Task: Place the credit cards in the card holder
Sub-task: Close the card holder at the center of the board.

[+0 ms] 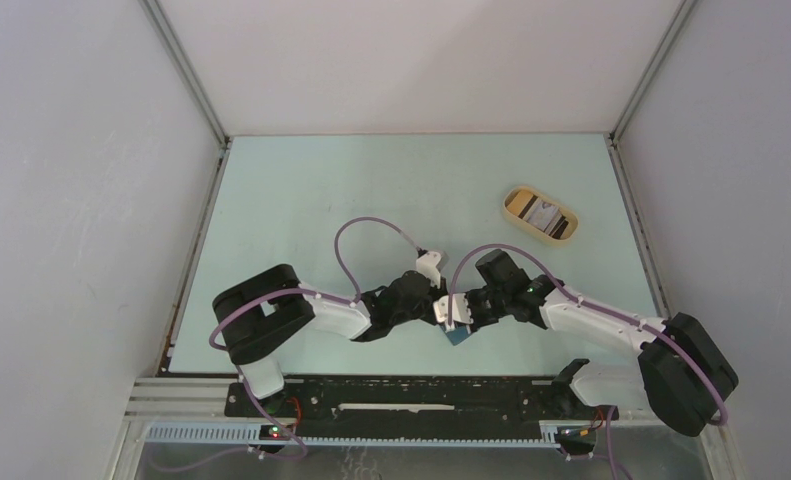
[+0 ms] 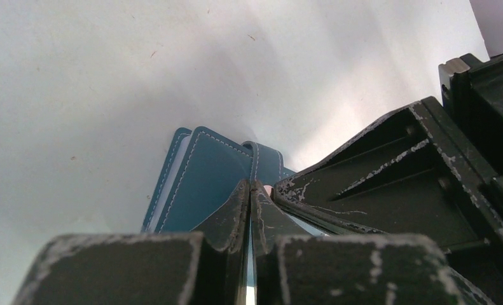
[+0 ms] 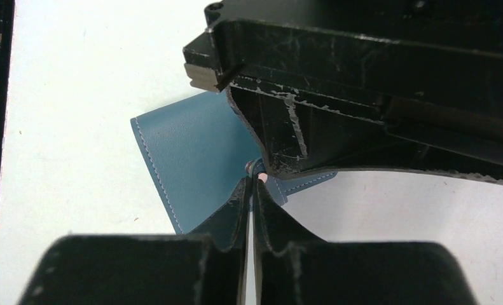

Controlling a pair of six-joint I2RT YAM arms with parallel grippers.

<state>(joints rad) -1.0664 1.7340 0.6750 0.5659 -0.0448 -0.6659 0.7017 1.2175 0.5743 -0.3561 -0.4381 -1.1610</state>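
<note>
Where both arms meet at the near middle of the bench (image 1: 371,180), the card holder (image 1: 458,336) sits between the left gripper (image 1: 437,308) and the right gripper (image 1: 468,312). Several credit cards lie in the tan tray (image 1: 516,203), far right. From the left wrist, the left gripper (image 2: 251,187) is pinched narrow on the card holder (image 2: 204,184). From the right wrist, the right gripper (image 3: 251,181) is pinched narrow on it by the snap tab (image 3: 299,184).

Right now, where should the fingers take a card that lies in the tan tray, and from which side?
Come from straight above. The card seems to lie flat inside the tray, whose raised rim blocks a sideways approach. Pinch across its narrow width, probably after tipping one edge up.
</note>
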